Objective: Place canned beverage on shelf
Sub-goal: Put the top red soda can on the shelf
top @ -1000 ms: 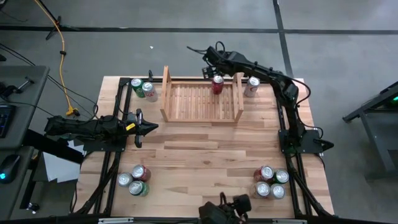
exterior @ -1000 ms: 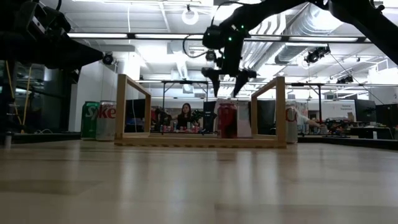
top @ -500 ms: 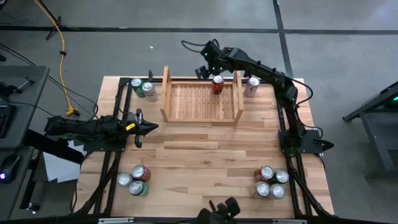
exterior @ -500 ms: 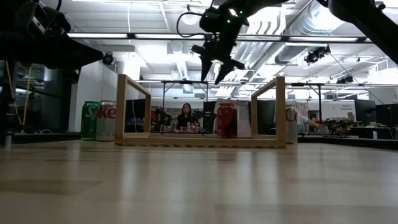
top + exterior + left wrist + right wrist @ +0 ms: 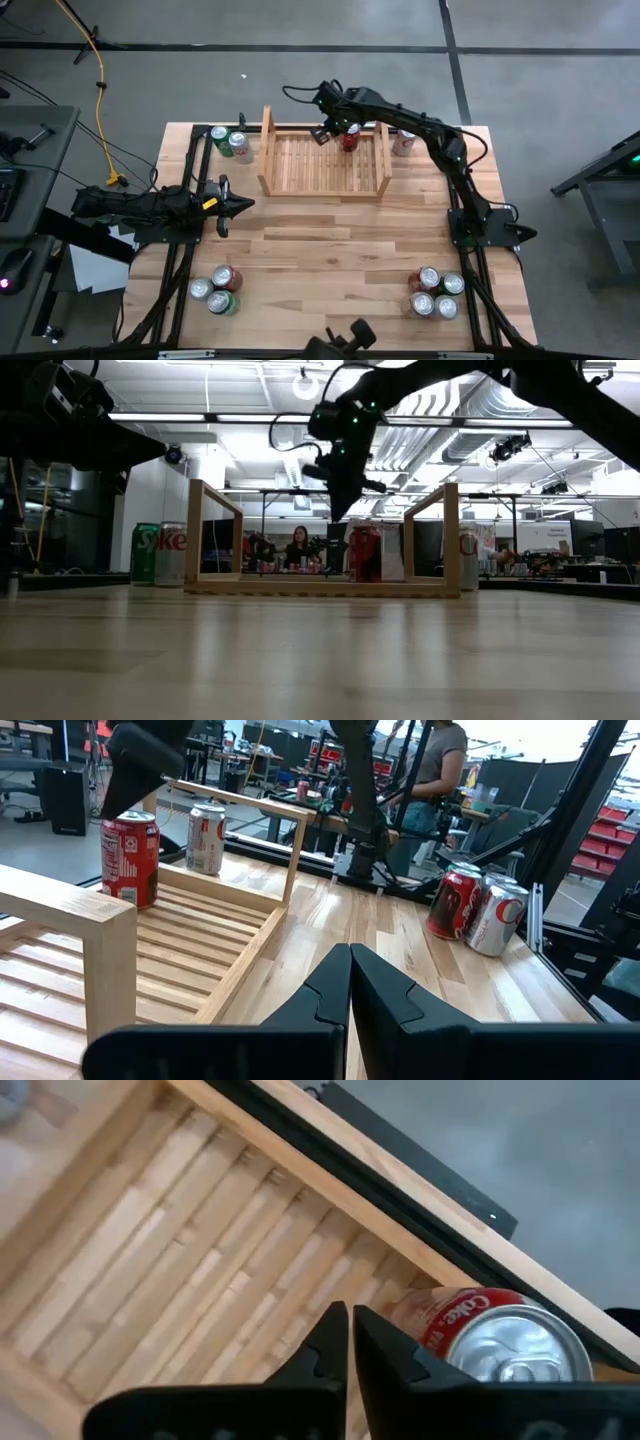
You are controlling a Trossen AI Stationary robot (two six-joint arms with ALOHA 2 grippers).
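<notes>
A red can [image 5: 350,137] stands upright on the slatted base of the pale wooden shelf [image 5: 320,165], in its far right corner. My right gripper [image 5: 323,133] hangs shut and empty over the shelf's far edge, just left of the can and above it [image 5: 337,515]. In the right wrist view the can's silver top [image 5: 515,1345] lies beside the shut fingers [image 5: 350,1325]. My left gripper [image 5: 243,204] waits shut at the table's left side, pointing level toward the right [image 5: 350,965].
A silver-and-red can [image 5: 403,140] stands just outside the shelf's right board. Two cans [image 5: 229,141] stand left of the shelf. Clusters of cans sit near the front left [image 5: 218,290] and front right [image 5: 435,293]. People show beyond the table [image 5: 298,548].
My right gripper was open above the red can. It has gone toward the table's left along the shelf's far edge, first rising and then coming down, has rolled, and has shut on nothing. The can stands where it was.
</notes>
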